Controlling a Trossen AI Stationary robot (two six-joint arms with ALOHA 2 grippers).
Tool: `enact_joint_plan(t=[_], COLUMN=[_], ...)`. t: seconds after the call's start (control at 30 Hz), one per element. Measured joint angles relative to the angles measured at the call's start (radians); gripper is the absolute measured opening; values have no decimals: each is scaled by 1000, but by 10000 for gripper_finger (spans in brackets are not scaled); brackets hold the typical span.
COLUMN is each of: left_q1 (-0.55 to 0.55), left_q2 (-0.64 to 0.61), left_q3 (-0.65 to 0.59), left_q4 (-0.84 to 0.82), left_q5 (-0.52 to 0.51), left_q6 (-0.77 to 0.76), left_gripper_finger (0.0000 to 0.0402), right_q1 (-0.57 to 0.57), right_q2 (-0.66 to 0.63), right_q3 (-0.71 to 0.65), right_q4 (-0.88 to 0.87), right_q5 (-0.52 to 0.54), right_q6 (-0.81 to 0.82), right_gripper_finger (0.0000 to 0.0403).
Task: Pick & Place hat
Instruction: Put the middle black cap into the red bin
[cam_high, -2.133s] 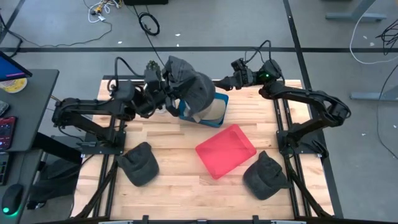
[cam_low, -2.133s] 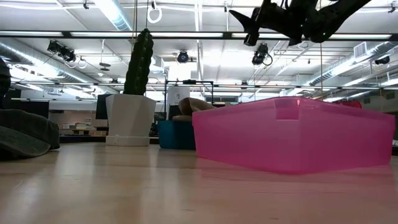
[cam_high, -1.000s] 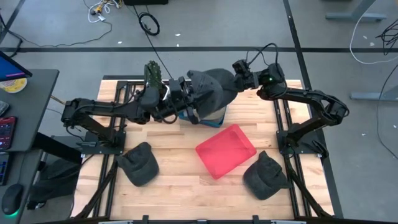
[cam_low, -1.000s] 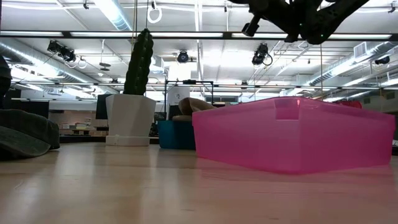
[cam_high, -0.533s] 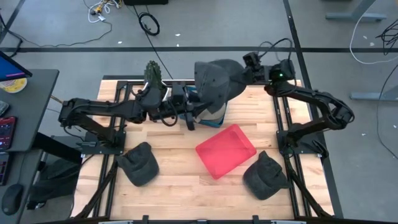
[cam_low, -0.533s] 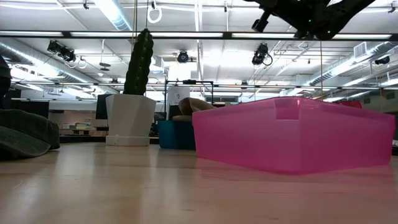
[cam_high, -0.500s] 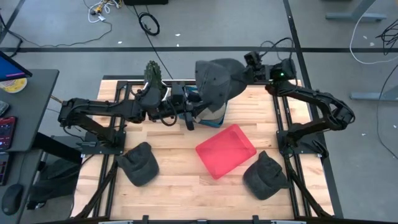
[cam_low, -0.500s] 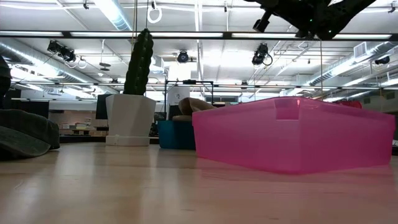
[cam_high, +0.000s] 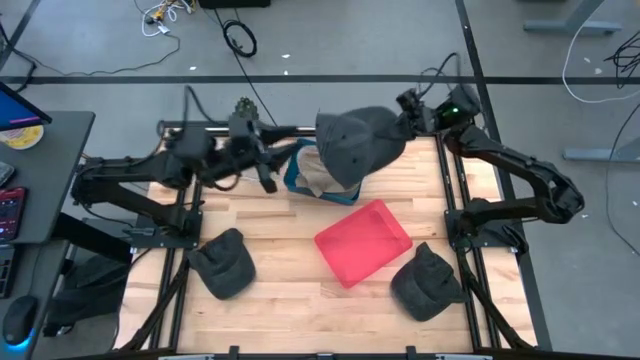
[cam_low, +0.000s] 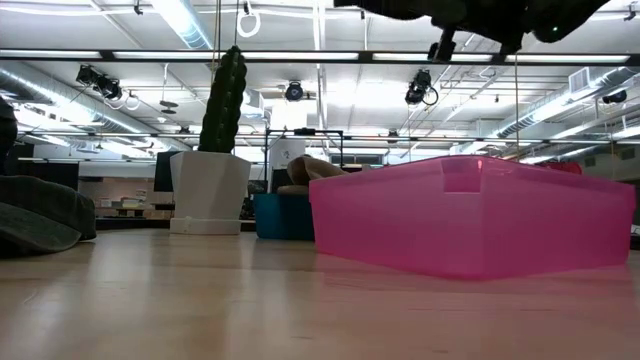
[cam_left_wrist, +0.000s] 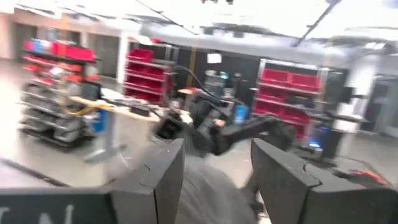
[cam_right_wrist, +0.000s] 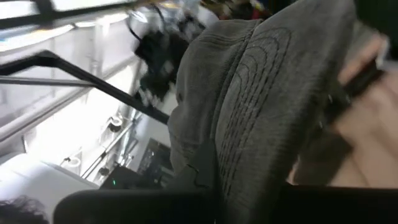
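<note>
- Hat (cam_high: 355, 143), grey, hangs in the air from the right tool (cam_high: 403, 124), whose fingers are clamped on its edge; it spreads out just ahead of that tool, above the blue bin (cam_high: 300, 172).
- Left tool (cam_high: 265, 170) sits well apart from the hat, on the left side of the blue bin, its fingers (cam_left_wrist: 155, 180) spread apart and holding nothing.
- Red bin (cam_high: 363, 241) lies on the desk (cam_high: 290, 275) below the right tool.
- Two more grey caps (cam_high: 222, 262) (cam_high: 426, 281) rest at the desk's near corners.
</note>
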Motion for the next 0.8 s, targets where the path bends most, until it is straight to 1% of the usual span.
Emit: enact_joint_plan(t=[0.07,0.13,0.2,0.33,0.43,0.63,0.73,0.8], left_q1=[0,0,0,0,0,0,0,0], left_q2=[-18,-40,-44,-48,-42,-25,-27,-25], left_q3=[2,-1,1,-1,0,-1,0,0], left_q4=[5,-30,-38,-96,-146,-186,-205,-218], left_q5=[-23,-42,-45,-49,-53,-53,-53,-53], left_q6=[22,31,30,22,-2,-10,-11,-12], left_gripper_finger=[190,190,190,190,190,190,190,190], right_q1=[29,59,89,185,259,398,457,489], right_q2=[-8,-15,-30,-63,-88,-107,-98,-87], right_q3=[0,0,0,0,0,0,0,0], right_q4=[-115,-227,-355,-579,-716,-981,-1082,-1122], right_q5=[-2,-5,-3,71,149,362,484,542], right_q6=[-43,-81,-124,-202,-247,-363,-409,-411], right_gripper_finger=[4,4,4,4,4,4,4,4])
